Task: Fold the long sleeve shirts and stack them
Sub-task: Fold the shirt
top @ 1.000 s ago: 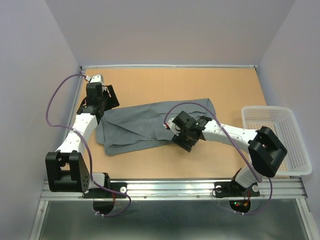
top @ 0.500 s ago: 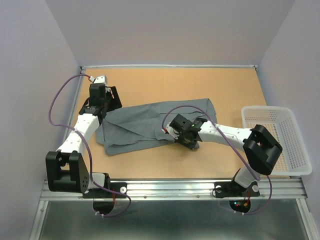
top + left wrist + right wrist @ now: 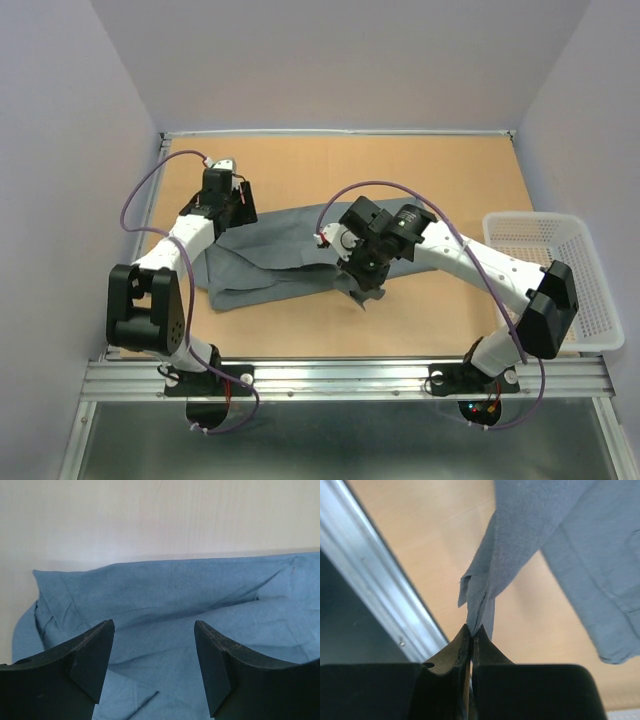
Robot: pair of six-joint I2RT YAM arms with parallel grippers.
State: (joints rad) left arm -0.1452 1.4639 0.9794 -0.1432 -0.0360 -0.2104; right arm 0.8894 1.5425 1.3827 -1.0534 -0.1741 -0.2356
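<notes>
One grey long sleeve shirt [image 3: 280, 250] lies crumpled across the middle of the table. My right gripper [image 3: 366, 286] is shut on a thin edge of its cloth near the shirt's front side and holds it off the table. In the right wrist view the pinched fold [image 3: 485, 587] rises straight out of the closed gripper [image 3: 471, 630]. My left gripper [image 3: 238, 214] hangs over the shirt's far left part. In the left wrist view it [image 3: 154, 650] is open, with smooth cloth [image 3: 175, 595] below and nothing between its fingers.
A white mesh basket [image 3: 585, 300] stands at the right edge of the table. A metal rail [image 3: 350, 372] runs along the near edge, also close to the raised cloth as the rail [image 3: 375, 590] in the right wrist view. Bare wooden tabletop [image 3: 330, 165] lies behind the shirt.
My right gripper closed on the shirt's edge and lifted it, its arm swinging up and back. The left arm moved right, over the shirt's left part, still open.
</notes>
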